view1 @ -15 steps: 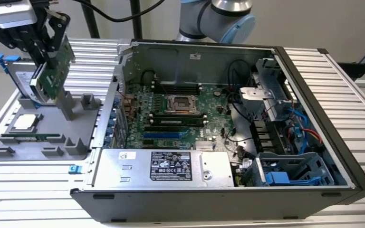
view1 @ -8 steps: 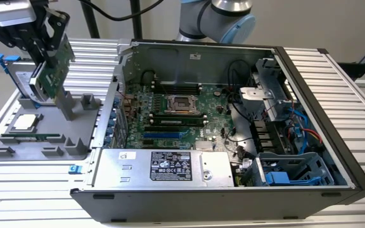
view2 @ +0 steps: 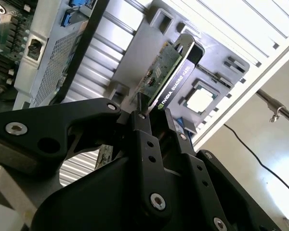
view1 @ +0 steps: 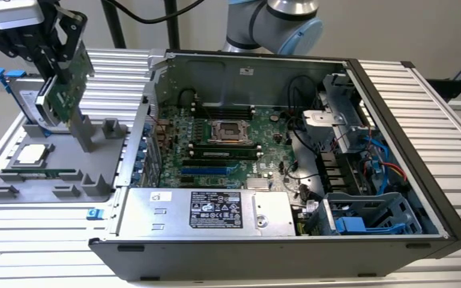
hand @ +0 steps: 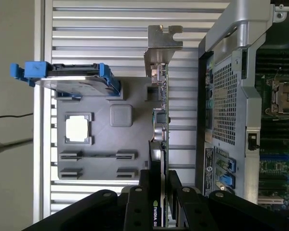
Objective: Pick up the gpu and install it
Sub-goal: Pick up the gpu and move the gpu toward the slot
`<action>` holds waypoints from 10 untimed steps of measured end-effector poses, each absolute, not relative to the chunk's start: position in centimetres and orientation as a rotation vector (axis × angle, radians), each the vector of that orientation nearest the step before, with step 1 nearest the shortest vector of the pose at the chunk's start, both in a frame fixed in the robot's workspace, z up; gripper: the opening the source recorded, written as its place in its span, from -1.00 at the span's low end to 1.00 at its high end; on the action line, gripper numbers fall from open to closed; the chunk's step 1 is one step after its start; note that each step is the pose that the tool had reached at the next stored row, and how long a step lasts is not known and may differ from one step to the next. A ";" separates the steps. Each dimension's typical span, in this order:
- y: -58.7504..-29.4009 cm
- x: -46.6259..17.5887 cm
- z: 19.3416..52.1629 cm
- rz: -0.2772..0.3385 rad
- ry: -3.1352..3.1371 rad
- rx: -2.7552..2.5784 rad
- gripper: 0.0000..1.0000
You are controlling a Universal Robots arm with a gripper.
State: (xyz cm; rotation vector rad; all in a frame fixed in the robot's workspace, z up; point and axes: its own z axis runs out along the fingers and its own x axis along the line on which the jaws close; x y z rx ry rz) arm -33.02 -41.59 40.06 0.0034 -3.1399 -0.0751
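The pincer squeezes the gpu. Its black fingers press on both flat sides. The card is thin and long, green on one side and black on the other, with a silver bracket at the end far from the pincer. It hangs roughly level over the gray tray, which lies near the table's edge on the exterior view's left, just beside the open computer case.
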 end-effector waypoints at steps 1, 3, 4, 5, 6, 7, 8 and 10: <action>-41.6 -33.0 40.1 -0.075 -3.140 0.003 -1.00; -41.6 -33.0 40.2 -0.075 -3.140 0.003 -1.00; -41.6 -33.0 40.3 -0.075 -3.140 0.003 -1.00; -41.6 -33.0 40.3 -0.075 -3.140 0.003 -1.00; -41.6 -33.0 40.4 -0.075 -3.140 0.003 -1.00; -41.6 -33.0 40.4 -0.075 -3.140 0.003 -1.00; -41.6 -33.0 40.5 -0.075 -3.140 0.003 -1.00; -41.6 -33.0 40.6 -0.075 -3.140 0.003 -1.00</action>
